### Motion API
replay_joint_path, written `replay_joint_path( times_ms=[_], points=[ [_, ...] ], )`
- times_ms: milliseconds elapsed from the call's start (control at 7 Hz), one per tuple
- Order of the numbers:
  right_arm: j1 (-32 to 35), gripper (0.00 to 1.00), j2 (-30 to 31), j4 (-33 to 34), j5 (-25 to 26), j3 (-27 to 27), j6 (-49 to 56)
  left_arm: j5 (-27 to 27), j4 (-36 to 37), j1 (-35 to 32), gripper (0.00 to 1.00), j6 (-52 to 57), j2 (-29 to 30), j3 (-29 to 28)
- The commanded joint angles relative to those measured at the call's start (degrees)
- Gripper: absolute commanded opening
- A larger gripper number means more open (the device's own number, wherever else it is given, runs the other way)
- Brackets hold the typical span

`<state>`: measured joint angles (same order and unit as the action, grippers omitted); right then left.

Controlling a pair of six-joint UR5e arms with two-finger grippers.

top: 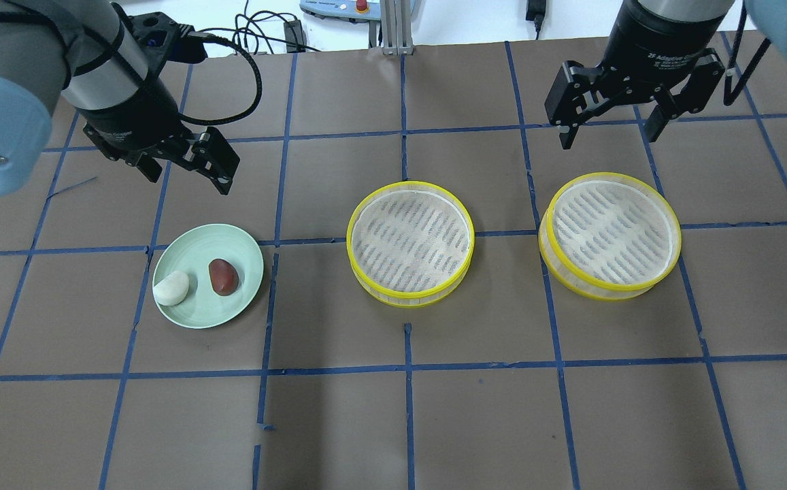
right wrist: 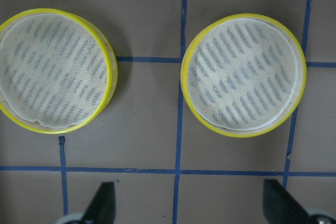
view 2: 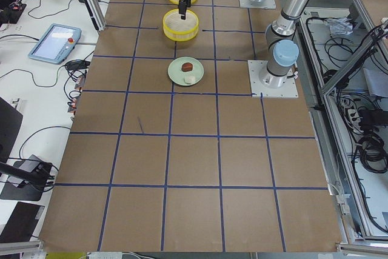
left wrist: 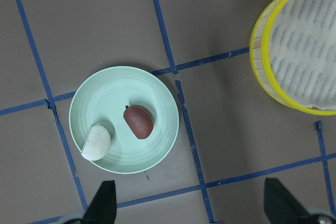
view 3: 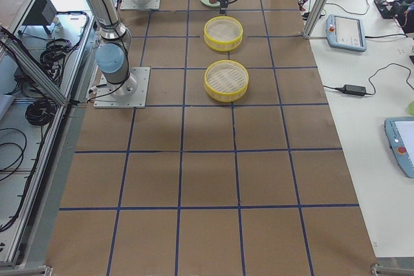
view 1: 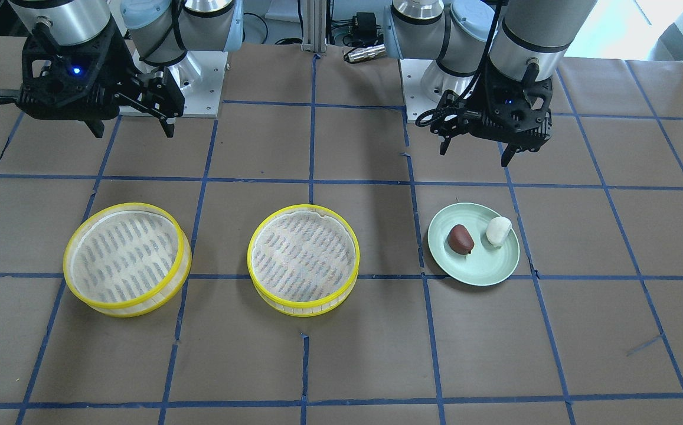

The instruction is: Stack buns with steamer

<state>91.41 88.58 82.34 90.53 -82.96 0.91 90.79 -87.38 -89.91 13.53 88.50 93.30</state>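
A white bun [top: 171, 288] and a dark reddish-brown bun [top: 223, 276] lie side by side on a pale green plate [top: 209, 312]. Two yellow-rimmed steamer trays stand empty: one mid-table [top: 410, 238], one to its right [top: 609, 231]. My left gripper [top: 189, 178] is open and empty, hovering above the table just beyond the plate. Its wrist view shows the white bun [left wrist: 96, 142] and the brown bun [left wrist: 139, 121] below it. My right gripper [top: 607, 137] is open and empty, hovering beyond the right tray. Its wrist view shows both trays [right wrist: 52, 69] [right wrist: 242, 80].
The table is brown paper with a blue tape grid [top: 407, 367]. The arm bases [view 1: 199, 88] stand at the robot's side. Tablets and cables lie on side benches [view 2: 54, 40] off the table.
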Motion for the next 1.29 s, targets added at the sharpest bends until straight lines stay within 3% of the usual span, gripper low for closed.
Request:
replay_joint_path(
  times_ms=[0,857,1143],
  points=[
    [0.0,1.0,0.0,0.0,0.0,-0.1,0.1,-0.1,0.0,-0.2,0.98,-0.1,0.0,0.0],
    [-0.5,1.0,-0.4,0.9,-0.7,-1.3,0.1,0.4,-0.1,0.2,1.0,0.3,0.7,0.1],
    [-4.7,1.0,-1.7,2.4,-0.2,-3.1,2.3,0.5,0.0,0.3,1.0,0.3,1.1,2.0]
  ],
)
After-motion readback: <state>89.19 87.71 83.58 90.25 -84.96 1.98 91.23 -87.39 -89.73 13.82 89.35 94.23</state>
